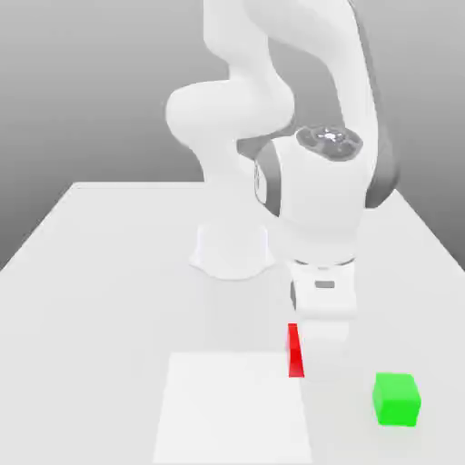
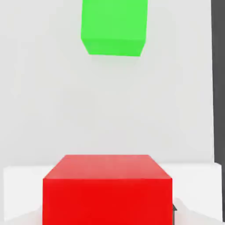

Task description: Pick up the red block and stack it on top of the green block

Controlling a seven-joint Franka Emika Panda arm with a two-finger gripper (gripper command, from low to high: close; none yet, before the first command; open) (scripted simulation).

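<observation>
The red block [image 1: 294,350] shows as a narrow red strip under my white hand, the rest of it hidden behind the hand. My gripper [image 1: 320,350] is shut on it. In the hand view the red block [image 2: 107,189] looms close, with white fingers [image 2: 19,189] flanking both of its sides. The green block [image 1: 396,399] rests on the table to the exterior view's right of the red block and a little nearer the front, apart from it. The green block [image 2: 113,27] lies ahead of the red one in the hand view, with bare table between them.
The arm's round white base [image 1: 232,250] stands behind the blocks at the table's middle. A paler square patch [image 1: 232,409] marks the white table [image 1: 109,272] at the front. The table's edge [image 2: 213,88] runs beside the green block, with dark ground past it.
</observation>
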